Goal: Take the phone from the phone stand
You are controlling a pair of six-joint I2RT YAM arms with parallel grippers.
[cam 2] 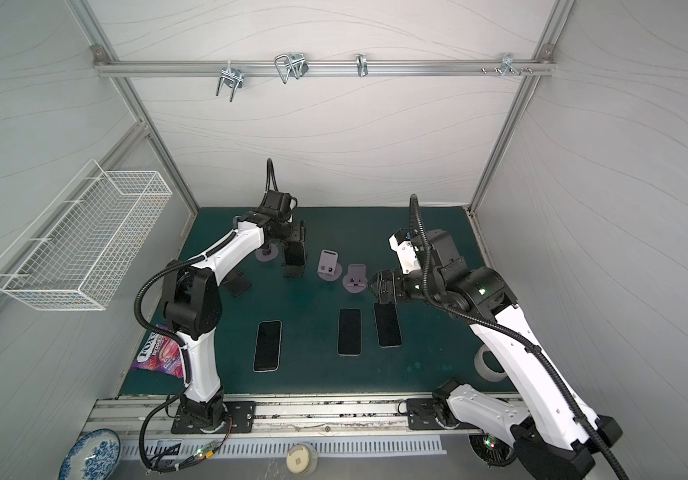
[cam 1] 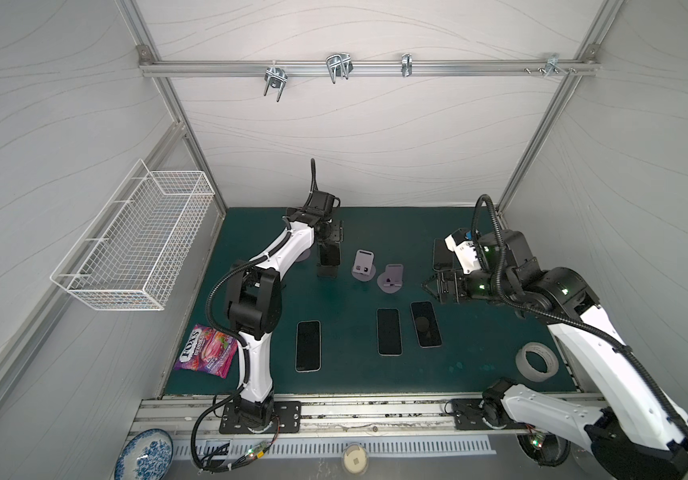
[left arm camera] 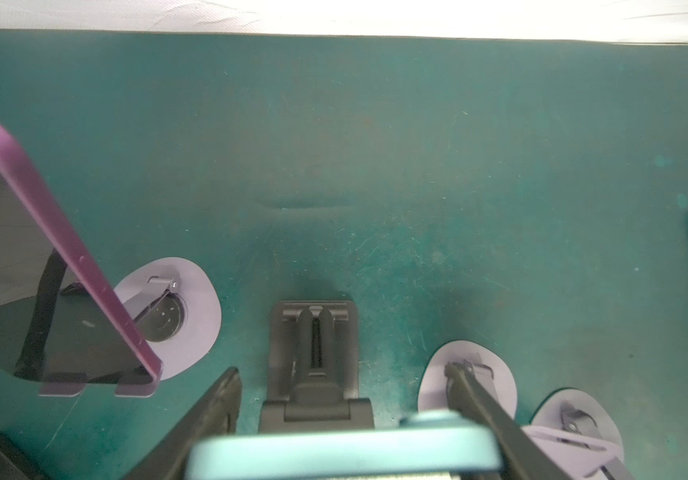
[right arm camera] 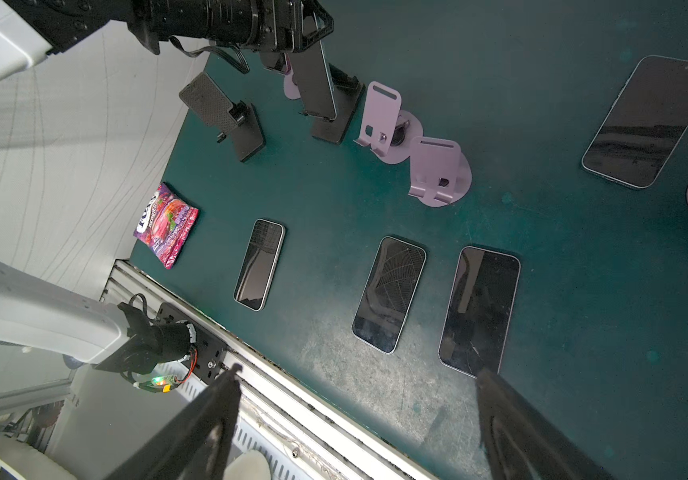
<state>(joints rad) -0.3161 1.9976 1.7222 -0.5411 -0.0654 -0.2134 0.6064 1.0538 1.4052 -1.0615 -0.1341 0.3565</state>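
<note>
l gripper (left arm camera: 342, 370) is clamping teal-edged, dark-screen phone (left arm camera: 342, 453) upright at black stand (left arm camera: 313, 324). r gripper (right arm camera: 357, 371) is hanging open, empty. 4 other phones (right arm camera: 390, 295) are lying flat.

Bag (cam 1: 205, 351): candy, flat on mat (cam 1: 350, 374), near-left corner
Tape (cam 1: 542, 374): roll on mat, near-right
Basket (cam 1: 134, 249): white wire, left wall (cam 1: 43, 124)
Plate (cam 1: 145, 455): blue-patterned, off mat, left
Hooks (cam 1: 338, 68): metal, on rear rail (cam 1: 479, 66)
</note>
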